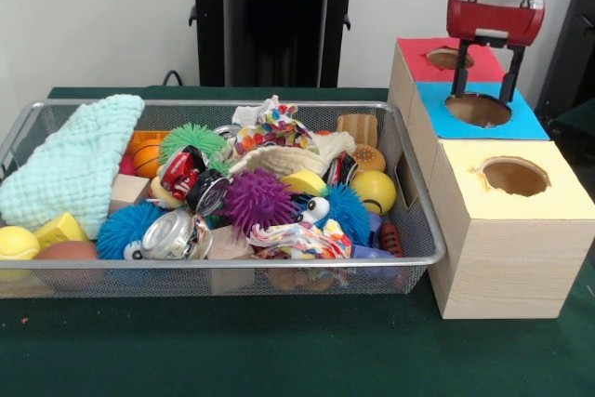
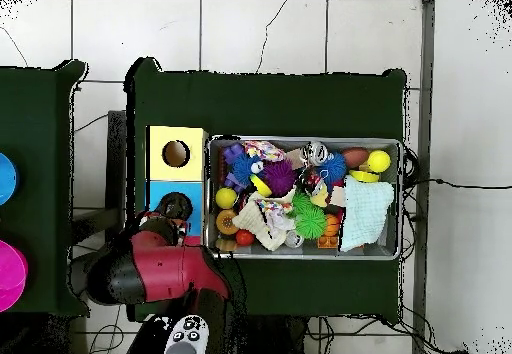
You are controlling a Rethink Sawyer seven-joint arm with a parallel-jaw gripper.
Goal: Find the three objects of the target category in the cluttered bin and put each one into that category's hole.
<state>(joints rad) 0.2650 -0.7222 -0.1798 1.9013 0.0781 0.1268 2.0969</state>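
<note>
Hard to say which category is wanted — nothing in either view names it. Most likely candidates: the spiky rubber balls, at least three of them in the wire bin — a purple one mid-bin, a green one further back, a blue one against the front wall, with another blue one showing by the yellow ball. Probably light, soft and springy, so likely to squash under the pads and roll or pop free if pinched at the tips of the spikes; best taken across the middle of the body, from straight above, with a firm but not crushing close. Purple one half ringed by a patterned cloth and a shiny tin, so some risk of snagging neighbours. Mint towel draped over the bin's left end, possibly hiding more. Gripper well away from the bin, hanging over the blue-topped hole of the wooden box, fingers pointing down at a slight tilt, spread apart and holding nothing. Seen from overhead, red arm reaching across beside the box, wrist above the same hole.
</note>
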